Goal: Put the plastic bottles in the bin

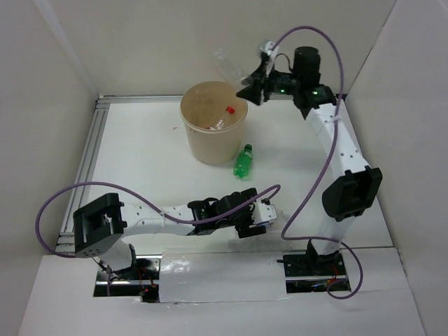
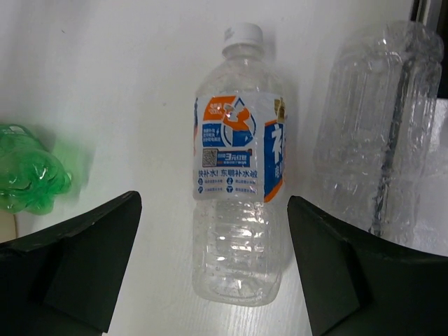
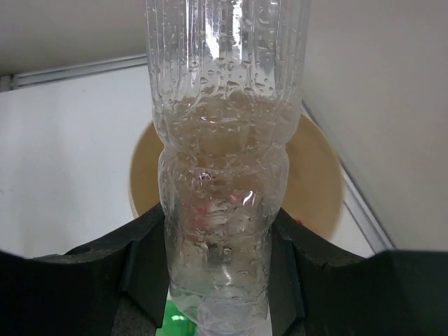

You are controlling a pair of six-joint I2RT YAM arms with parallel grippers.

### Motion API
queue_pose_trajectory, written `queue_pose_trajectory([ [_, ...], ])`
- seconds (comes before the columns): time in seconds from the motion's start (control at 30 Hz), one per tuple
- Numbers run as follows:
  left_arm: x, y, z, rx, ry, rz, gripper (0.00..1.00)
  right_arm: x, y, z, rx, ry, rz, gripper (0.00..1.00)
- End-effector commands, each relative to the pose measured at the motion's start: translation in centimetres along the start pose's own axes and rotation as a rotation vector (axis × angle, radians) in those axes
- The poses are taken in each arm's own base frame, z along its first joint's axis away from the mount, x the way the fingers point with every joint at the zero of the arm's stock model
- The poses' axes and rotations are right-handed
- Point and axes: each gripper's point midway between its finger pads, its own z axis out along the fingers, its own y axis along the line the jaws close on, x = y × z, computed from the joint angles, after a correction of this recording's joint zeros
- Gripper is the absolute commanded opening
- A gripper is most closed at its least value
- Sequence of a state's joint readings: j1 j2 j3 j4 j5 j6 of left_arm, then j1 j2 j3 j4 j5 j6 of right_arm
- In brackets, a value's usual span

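My right gripper is shut on a clear bottle and holds it in the air beside the far right rim of the beige bin; the bottle points up and left. The bin lies below it and holds a bottle with a red cap. A green bottle lies on the table just right of the bin. My left gripper is open, low over the table, its jaws on either side of a clear bottle with a white cap and blue-orange label. Another clear bottle lies right of it. The green bottle shows at the left.
White walls close in the table on the left, back and right. A metal rail runs along the left side. The right arm's purple cable hangs over the right half of the table.
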State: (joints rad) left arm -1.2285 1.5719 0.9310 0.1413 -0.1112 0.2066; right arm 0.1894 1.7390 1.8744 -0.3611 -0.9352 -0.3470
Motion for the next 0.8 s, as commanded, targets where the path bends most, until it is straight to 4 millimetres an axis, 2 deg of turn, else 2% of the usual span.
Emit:
queue_pose_trajectory([
  [0.0,-0.9,0.4,0.9,-0.049,-0.052,-0.042,0.98,1.4,1.7,4.7,-0.086,0.006,0.016,0.32],
  [0.03,-0.8,0.6,0.9,-0.062,-0.048,-0.043,0.98,1.1,2.4,5.9,-0.100,0.004,0.008,0.34],
  [0.07,-0.5,0.5,1.1,-0.060,-0.039,-0.042,0.98,1.3,2.3,6.6,-0.098,0.003,0.003,0.37],
  [0.1,-0.1,0.7,1.3,-0.072,-0.026,-0.041,0.98,2.8,1.5,7.5,-0.089,0.025,0.031,0.50],
  [0.13,-0.1,0.7,1.3,-0.072,-0.026,-0.041,0.98,2.9,1.7,8.2,-0.092,0.024,0.035,0.60],
  [0.17,0.3,0.8,1.5,-0.082,-0.014,-0.040,0.98,3.9,1.3,8.6,-0.078,0.041,0.048,0.67],
  [0.2,0.7,0.7,1.7,-0.079,-0.004,-0.039,0.98,3.3,1.6,8.8,-0.085,0.032,0.038,0.75],
  [0.23,0.2,0.8,1.7,-0.082,-0.014,-0.040,0.98,3.4,1.3,9.0,-0.076,0.034,0.036,0.89],
  [0.27,0.7,0.6,2.0,-0.078,0.000,-0.038,0.98,3.4,1.3,9.0,-0.076,0.034,0.036,0.94],
  [0.33,1.2,0.4,2.7,-0.073,0.018,-0.027,0.98,1.7,1.6,8.3,-0.069,0.012,0.035,1.00],
  [0.37,1.1,0.5,2.9,-0.073,0.017,-0.018,0.98,1.1,1.2,7.6,-0.055,0.004,0.027,1.00],
  [0.4,1.3,0.3,3.5,-0.060,0.027,-0.003,0.96,-0.4,0.6,5.8,-0.035,-0.020,0.031,1.00],
  [0.43,1.3,0.2,3.5,-0.059,0.027,-0.003,0.96,-1.5,0.8,5.3,-0.031,-0.038,0.023,1.00],
  [0.47,2.3,0.0,4.0,-0.052,0.053,0.016,0.95,-1.1,0.6,4.5,-0.023,-0.032,0.044,1.00],
  [0.5,2.1,0.0,4.4,-0.050,0.058,0.017,0.93,-1.1,-0.7,2.8,0.014,-0.032,0.056,1.00],
  [0.53,2.3,-0.2,4.8,-0.039,0.063,0.032,0.86,-2.1,-0.5,1.2,0.019,-0.048,0.062,1.00],
  [0.57,2.7,-0.7,5.1,-0.013,0.079,0.034,0.81,-0.8,-0.9,0.1,0.034,-0.030,0.088,1.00],
  [0.6,3.2,-0.7,5.8,0.000,0.095,0.030,0.74,-0.1,-2.2,-2.1,0.076,-0.018,0.110,1.00],
  [0.63,3.4,-0.8,6.0,0.003,0.105,0.031,0.64,-0.6,-1.9,-3.9,0.088,-0.020,0.113,1.00],
  [0.67,3.5,-0.3,6.0,-0.007,0.109,0.014,0.46,0.7,-2.0,-5.0,0.101,-0.006,0.152,1.00],
  [0.7,3.6,-0.3,6.0,-0.007,0.109,0.014,0.38,1.5,-3.1,-7.5,0.150,0.002,0.175,1.00],
  [0.73,3.4,0.2,6.1,-0.020,0.100,-0.009,0.29,1.9,-3.2,-9.0,0.176,0.004,0.183,0.98],
  [0.77,2.9,0.9,5.7,-0.053,0.084,-0.022,0.23,0.9,-2.8,-10.9,0.215,-0.007,0.162,0.95],
])
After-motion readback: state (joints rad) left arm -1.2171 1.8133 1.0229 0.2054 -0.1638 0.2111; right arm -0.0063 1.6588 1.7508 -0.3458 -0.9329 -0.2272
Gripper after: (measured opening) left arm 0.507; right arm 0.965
